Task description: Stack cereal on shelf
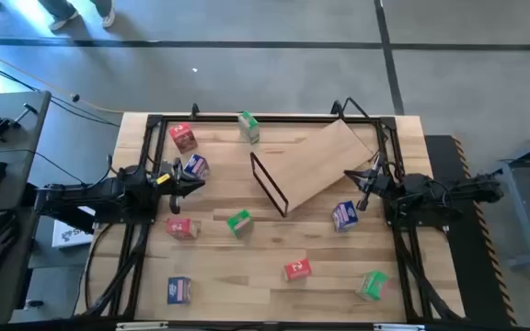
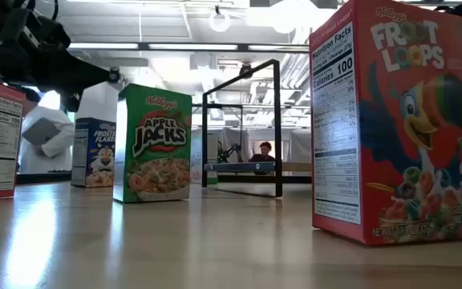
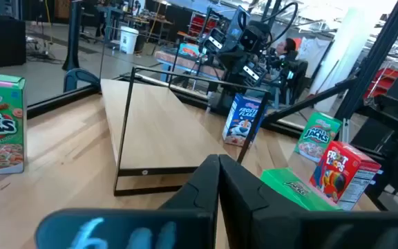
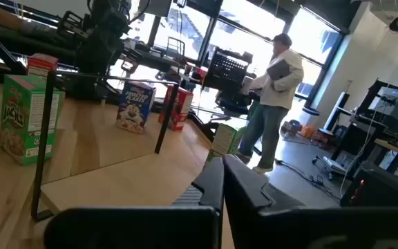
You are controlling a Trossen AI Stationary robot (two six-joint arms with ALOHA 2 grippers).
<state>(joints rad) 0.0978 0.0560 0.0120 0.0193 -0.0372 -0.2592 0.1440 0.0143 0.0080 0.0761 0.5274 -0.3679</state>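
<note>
The shelf is a slanted plywood board whose black wire frame runs along its lower edge, at the table's middle. Several small cereal boxes stand or lie on the table around it: red, green, blue, red, green, blue and more near the front. My left gripper is shut and empty beside the blue box at the left. My right gripper is shut and empty by the shelf's right end. Both show shut in their wrist views.
More boxes stand near the front edge: red, green, blue. In the low view a Froot Loops box and an Apple Jacks box stand close to the camera. A person stands in the room beyond.
</note>
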